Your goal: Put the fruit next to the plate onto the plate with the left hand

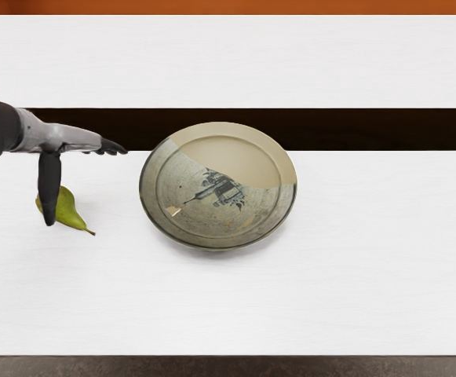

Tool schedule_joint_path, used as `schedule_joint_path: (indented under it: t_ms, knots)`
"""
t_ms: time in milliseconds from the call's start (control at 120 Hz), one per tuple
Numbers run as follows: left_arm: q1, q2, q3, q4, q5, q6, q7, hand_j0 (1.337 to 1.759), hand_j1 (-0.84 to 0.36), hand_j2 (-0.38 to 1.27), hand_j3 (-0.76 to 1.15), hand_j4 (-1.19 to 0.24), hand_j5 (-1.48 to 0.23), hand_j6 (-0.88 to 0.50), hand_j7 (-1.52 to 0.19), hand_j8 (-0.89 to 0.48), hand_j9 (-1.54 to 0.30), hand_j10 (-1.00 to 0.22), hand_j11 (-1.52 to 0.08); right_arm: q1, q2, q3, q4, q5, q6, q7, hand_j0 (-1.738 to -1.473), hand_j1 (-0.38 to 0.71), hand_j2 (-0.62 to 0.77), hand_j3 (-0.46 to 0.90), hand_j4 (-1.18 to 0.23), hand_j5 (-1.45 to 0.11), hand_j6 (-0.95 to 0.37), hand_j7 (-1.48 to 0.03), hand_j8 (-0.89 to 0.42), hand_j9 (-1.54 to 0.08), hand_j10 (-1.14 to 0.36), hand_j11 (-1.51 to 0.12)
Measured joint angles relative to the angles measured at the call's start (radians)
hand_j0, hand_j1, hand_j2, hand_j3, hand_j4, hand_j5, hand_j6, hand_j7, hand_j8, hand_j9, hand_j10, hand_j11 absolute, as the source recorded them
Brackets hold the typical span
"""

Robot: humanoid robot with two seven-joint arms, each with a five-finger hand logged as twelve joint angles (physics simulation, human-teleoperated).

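Observation:
A yellow-green fruit (pixel 69 210), pear-like with a short stem pointing to the lower right, lies on the white table left of the plate. The round grey-beige plate (pixel 275 161) has a dark drawing in its middle and nothing on it. My left hand (pixel 63 169) comes in from the left edge and hovers over the fruit. Its fingers (pixel 111 147) stretch toward the plate, and its thumb (pixel 49 188) hangs down in front of the fruit, hiding part of it. The hand is open and holds nothing.
The white table (pixel 290 298) stretches wide in front of and right of the plate. A dark gap (pixel 384 129) runs across behind the plate, with another white surface (pixel 228 63) beyond it.

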State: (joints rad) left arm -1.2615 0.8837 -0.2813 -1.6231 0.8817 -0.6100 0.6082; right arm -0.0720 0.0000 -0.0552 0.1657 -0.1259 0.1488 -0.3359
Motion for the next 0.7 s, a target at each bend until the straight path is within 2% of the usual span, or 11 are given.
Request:
schedule_joint_path:
  t_ms: [167,358,583,700]
  knots:
    - [0.058,0.007,0.003,-0.055,0.148,0.088,0.002,1.658,0.32,0.01,0.00,-0.03,-0.03,-0.03,-0.03,-0.03,-0.03,-0.03,-0.03,0.000,0.000,0.000,0.000,0.000,0.000,0.000,-1.658,-0.35,0.00,0.00,0.00,0.00,0.00,0.00,0.00,0.00,0.00,0.00]
    - [0.182,0.017,0.007,-0.079,0.329,0.231,0.003,1.658,0.32,0.01,0.00,-0.03,-0.03,-0.03,-0.03,-0.03,-0.03,-0.03,-0.03,0.001,0.000,0.000,0.000,0.000,0.000,0.000,-1.658,-0.35,0.00,0.00,0.00,0.00,0.00,0.00,0.00,0.00,0.00,0.00]
    - [0.213,0.017,0.011,-0.082,0.415,0.307,0.003,1.658,0.30,0.01,0.00,-0.05,-0.06,-0.05,-0.06,-0.05,-0.06,-0.05,-0.06,0.001,0.000,0.000,0.000,0.000,0.000,0.000,-1.658,-0.35,0.00,0.00,0.00,0.00,0.00,0.00,0.00,0.00,0.00,0.00]
    - [0.254,0.018,0.012,-0.082,0.451,0.331,0.003,1.658,0.28,0.01,0.00,-0.06,-0.07,-0.07,-0.07,-0.06,-0.07,-0.06,-0.07,0.001,0.000,0.000,0.000,0.000,0.000,0.000,-1.658,-0.35,0.00,0.00,0.00,0.00,0.00,0.00,0.00,0.00,0.00,0.00]
